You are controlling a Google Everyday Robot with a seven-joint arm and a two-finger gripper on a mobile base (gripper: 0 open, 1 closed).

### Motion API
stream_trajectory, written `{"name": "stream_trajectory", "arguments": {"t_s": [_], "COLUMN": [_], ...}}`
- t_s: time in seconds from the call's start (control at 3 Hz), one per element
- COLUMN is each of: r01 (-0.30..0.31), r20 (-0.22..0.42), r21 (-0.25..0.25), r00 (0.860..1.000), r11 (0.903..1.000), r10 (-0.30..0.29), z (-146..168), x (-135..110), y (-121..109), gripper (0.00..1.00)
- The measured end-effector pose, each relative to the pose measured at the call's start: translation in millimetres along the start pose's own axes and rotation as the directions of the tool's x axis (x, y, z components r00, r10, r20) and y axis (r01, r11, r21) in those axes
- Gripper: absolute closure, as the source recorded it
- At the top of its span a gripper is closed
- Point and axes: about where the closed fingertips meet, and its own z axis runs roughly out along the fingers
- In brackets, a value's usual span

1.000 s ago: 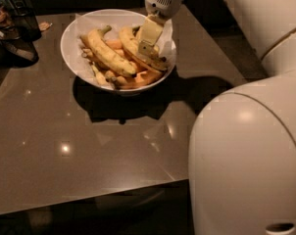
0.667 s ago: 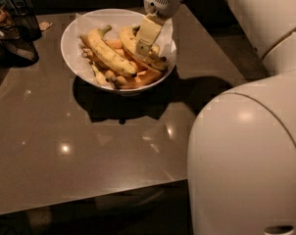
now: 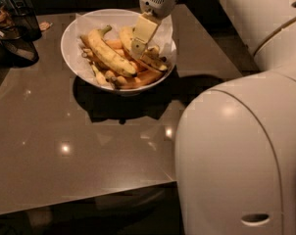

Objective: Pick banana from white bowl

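The white bowl [image 3: 72, 58] stands at the back middle of the dark table, lined with white paper. The banana [image 3: 155, 61], yellow with brown speckles and a dark end pointing right, lies in the bowl's right half. My gripper [image 3: 137, 50] reaches down from above into the bowl and sits right on this banana's middle, hiding part of it. A similar long banana with a greenish stem [image 3: 106, 53] lies just to the left of the gripper.
Small stubby bananas and orange pieces [image 3: 138, 78] lie at the bowl's front. Dark wire-mesh baskets [image 3: 13, 31] stand at the back left. My white arm and body [image 3: 241, 151] fill the right side. The table's front edge [image 3: 79, 207] runs along the bottom.
My gripper has shifted a little to the left over the banana. The bowl and the fruit have not visibly moved.
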Motion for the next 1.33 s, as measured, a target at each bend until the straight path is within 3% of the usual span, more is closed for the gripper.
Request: {"name": "stream_trajectory", "arguments": {"t_s": [1.0,1.33], "r01": [-0.031,-0.033], "r20": [-0.015,0.000], "r21": [-0.028,-0.064], "r00": [0.999,0.999], "r11": [0.9991,0.9974], "r10": [0.030,0.034], "z": [20,35], "x": [2,0], "y": [-15,-20], "gripper": [0.25,0.44]}}
